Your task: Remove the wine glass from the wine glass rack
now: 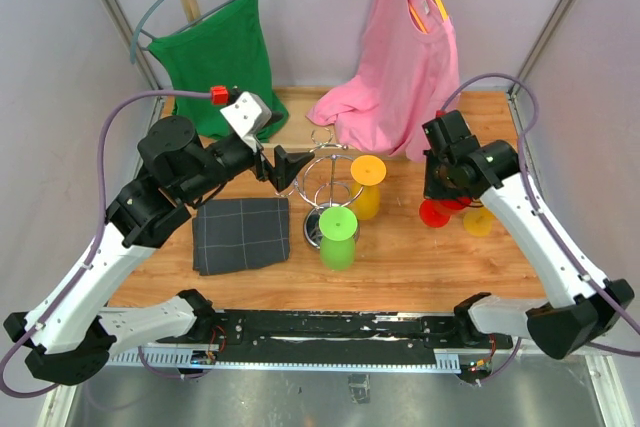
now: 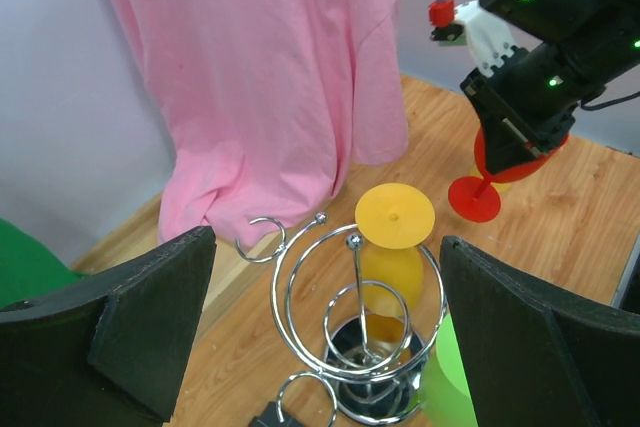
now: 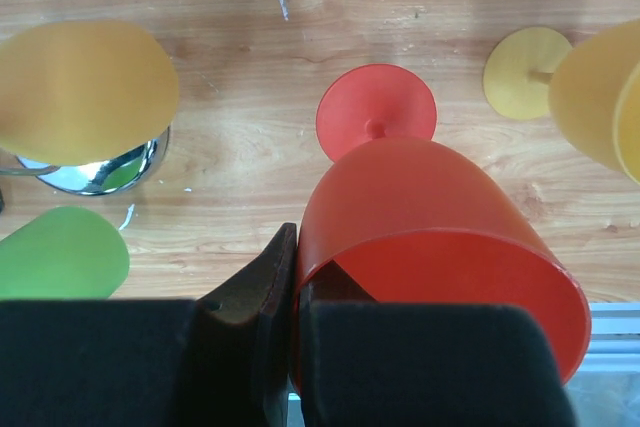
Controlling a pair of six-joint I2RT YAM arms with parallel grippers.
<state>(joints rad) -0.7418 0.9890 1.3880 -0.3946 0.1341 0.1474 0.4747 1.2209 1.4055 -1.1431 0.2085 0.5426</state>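
Two grippers inspected. Left gripper (image 1: 276,163): jaws spread wide, holding nothing. The wine glass rack (image 2: 350,352) sits directly ahead of it, in line with the gap between its fingers and untouched. A green glass (image 1: 338,236) and a yellow glass (image 2: 393,247) sit foot-up at the rack. Right gripper (image 3: 295,257): pinched on the rim of the red wine glass (image 3: 430,237), which is upright beneath it and well apart from the rack. Whether its foot touches the table (image 3: 250,167) cannot be told. A second yellow glass (image 3: 590,87) stands just right of that gripper.
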